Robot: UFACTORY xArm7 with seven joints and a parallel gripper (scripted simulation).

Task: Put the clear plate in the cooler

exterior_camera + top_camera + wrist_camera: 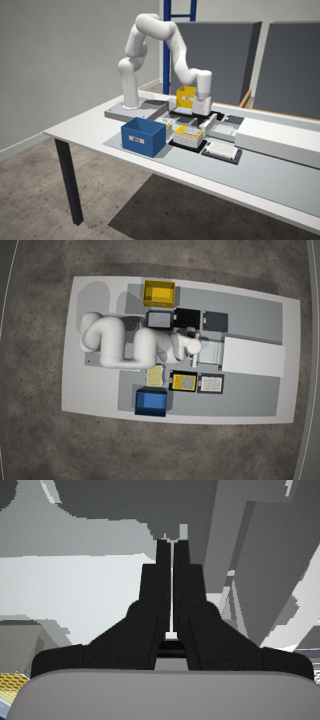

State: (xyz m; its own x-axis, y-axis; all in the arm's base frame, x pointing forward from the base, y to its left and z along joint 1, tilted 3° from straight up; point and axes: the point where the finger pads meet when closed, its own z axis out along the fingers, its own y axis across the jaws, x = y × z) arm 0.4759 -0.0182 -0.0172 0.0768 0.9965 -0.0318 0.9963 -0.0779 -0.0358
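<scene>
The clear plate [208,352] lies in the open drawer [212,133] of the cooler [254,356], long side across it as far as the top view shows; whether it sits flat inside the ribs you cannot confirm from here. Treat it as light, stiff and slick-walled: if you must re-seat it, take it by the two long side walls, low down, never by the well face.

What you likely handle next is the drawer front [208,124], a rigid bar you can push squarely.

The gripper [172,554] has its fingers pressed together, holding nothing. The arm reaches out from its base, wrist pointing straight down, with the fingertips low just on the base side of the drawer front. Push near the middle, so the cooler's housing does not twist.
</scene>
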